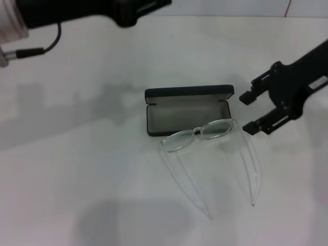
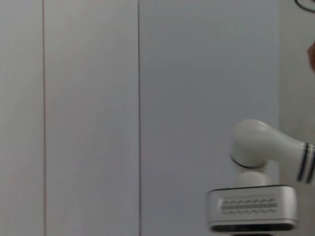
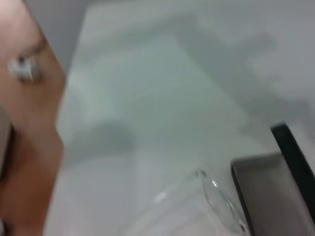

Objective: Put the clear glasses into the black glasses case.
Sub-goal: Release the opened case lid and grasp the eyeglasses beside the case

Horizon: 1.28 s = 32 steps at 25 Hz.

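The black glasses case (image 1: 188, 108) lies open at the table's middle, its grey lining showing and its lid standing at the far side. The clear glasses (image 1: 200, 134) rest with their front leaning on the case's near rim, and their arms spread toward me on the table. My right gripper (image 1: 248, 112) hovers open just right of the case and the glasses, holding nothing. The right wrist view shows the case (image 3: 275, 191) and one lens of the glasses (image 3: 219, 199). My left arm (image 1: 77, 13) is moving high at the left, and its gripper is partly out of view.
The white table (image 1: 77, 169) stretches around the case. The left wrist view shows a white panelled wall (image 2: 123, 118) and a white device (image 2: 256, 196). A wooden-brown floor (image 3: 24, 123) lies beyond the table's edge in the right wrist view.
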Available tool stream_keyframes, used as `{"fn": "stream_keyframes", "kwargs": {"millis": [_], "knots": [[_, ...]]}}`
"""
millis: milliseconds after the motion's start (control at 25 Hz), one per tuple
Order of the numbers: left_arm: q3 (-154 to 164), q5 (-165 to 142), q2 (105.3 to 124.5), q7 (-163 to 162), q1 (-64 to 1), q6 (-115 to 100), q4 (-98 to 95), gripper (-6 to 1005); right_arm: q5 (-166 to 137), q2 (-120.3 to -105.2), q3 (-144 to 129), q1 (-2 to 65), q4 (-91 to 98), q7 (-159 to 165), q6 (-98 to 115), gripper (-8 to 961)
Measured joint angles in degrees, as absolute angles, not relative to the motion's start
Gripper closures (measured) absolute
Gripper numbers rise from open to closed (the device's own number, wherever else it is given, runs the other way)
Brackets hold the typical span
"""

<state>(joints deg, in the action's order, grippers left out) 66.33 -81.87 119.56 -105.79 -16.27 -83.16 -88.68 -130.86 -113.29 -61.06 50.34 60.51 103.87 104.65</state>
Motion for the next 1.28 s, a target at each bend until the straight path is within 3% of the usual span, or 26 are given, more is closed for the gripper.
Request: {"fn": "stream_keyframes", "kwargs": {"millis": [120, 280, 560, 1280], "knots": [[64.17, -80.53, 119.58, -103.77, -16.13, -86.4, -84.77, 682, -137.59, -114.98, -64.13, 55.72, 58.18, 104.58, 102.56, 248], [62.28, -79.32, 119.58, -102.18, -15.28, -89.06, -81.19, 681, -139.63, -115.88, -72.52, 60.87, 53.89, 104.84, 97.2, 249], [60.3, -77.71, 119.51, -98.11, -14.68, -91.58, -76.17, 681, -137.9, -116.16, -82.6, 65.27, 49.06, 105.23, 89.34, 250], [59.92, -76.88, 119.39, -93.33, -17.56, -91.77, -70.16, 680, -127.33, -116.18, -96.84, 67.14, 39.75, 99.89, 75.13, 271]]}}
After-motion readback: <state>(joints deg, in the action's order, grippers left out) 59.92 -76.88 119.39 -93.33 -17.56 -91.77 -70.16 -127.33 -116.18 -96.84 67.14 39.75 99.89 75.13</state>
